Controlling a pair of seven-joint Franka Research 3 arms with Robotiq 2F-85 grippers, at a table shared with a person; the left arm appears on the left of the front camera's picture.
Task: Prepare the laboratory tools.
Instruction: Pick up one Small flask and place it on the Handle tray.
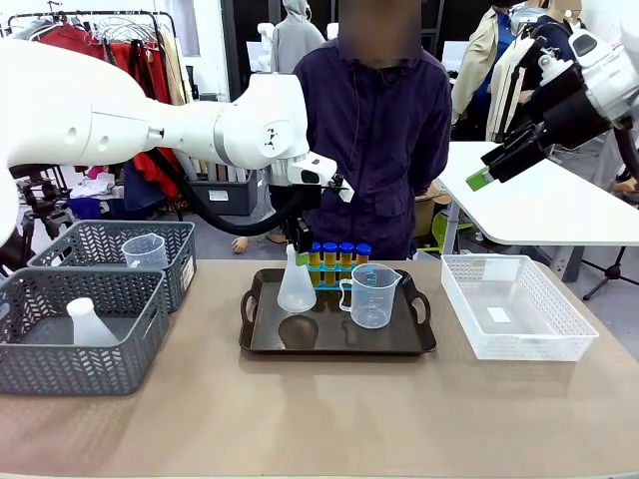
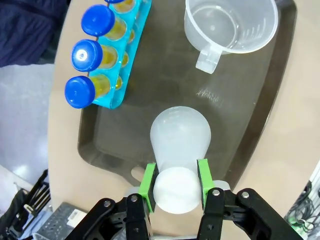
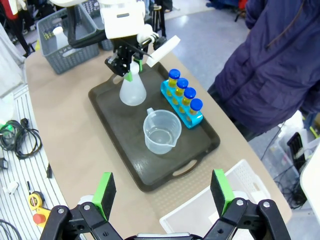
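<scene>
Closest to the left wrist camera, the left claw [image 2: 175, 181] pinches the neck of the translucent white conical flask [image 2: 178, 142] above the dark tray [image 2: 265, 105], where the smooth neck might slip, toppling it toward the blue-capped amber tubes [image 2: 92, 57].

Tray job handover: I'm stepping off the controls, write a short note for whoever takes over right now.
Left end effector: shut on the neck of the conical flask, held upright over the dark tray.
Right end effector: open, raised off to the right, holding nothing.
On the tray: four blue-capped tubes in their blue rack, measuring beaker.
In the grey baskets: another flask, another beaker.
Left: release the flask.
</scene>
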